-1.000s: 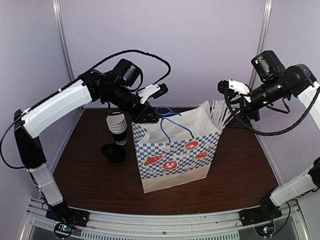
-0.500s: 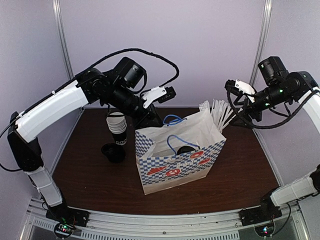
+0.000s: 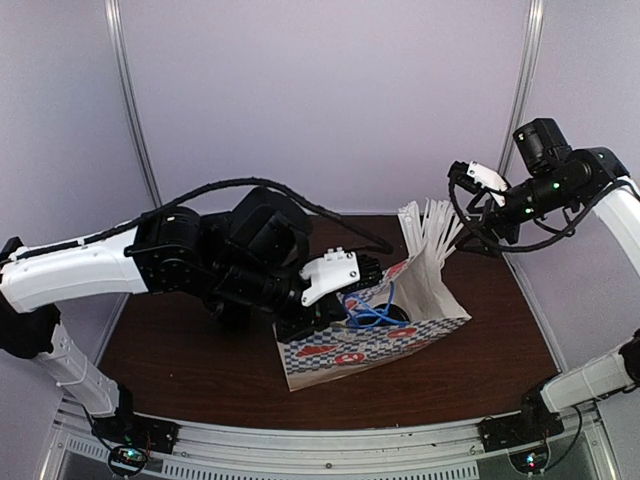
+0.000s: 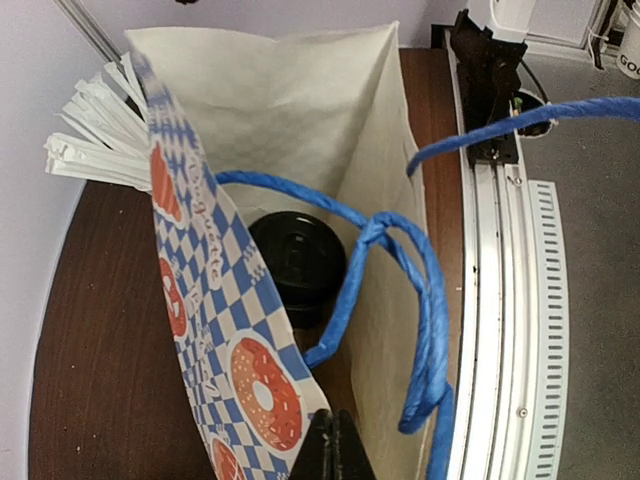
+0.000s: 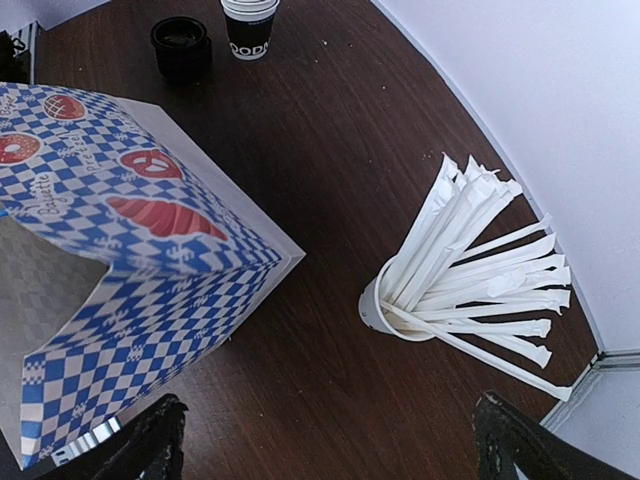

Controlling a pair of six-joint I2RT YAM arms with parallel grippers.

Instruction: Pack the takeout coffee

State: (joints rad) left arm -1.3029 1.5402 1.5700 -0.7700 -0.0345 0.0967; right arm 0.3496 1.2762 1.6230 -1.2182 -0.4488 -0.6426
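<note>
My left gripper (image 4: 331,447) has swung down onto the checkered bag (image 3: 350,352), which now leans over. Its fingers are pressed together at the bag's rim. My right gripper (image 5: 335,445) hangs with fingers wide apart, holding nothing. The takeout coffee (image 4: 298,262) stands inside the bag.

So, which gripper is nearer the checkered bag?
Left. The left gripper sits closed at the open top of the checkered bag; the right gripper hangs open, apart from it, near the cup of sticks.
</note>
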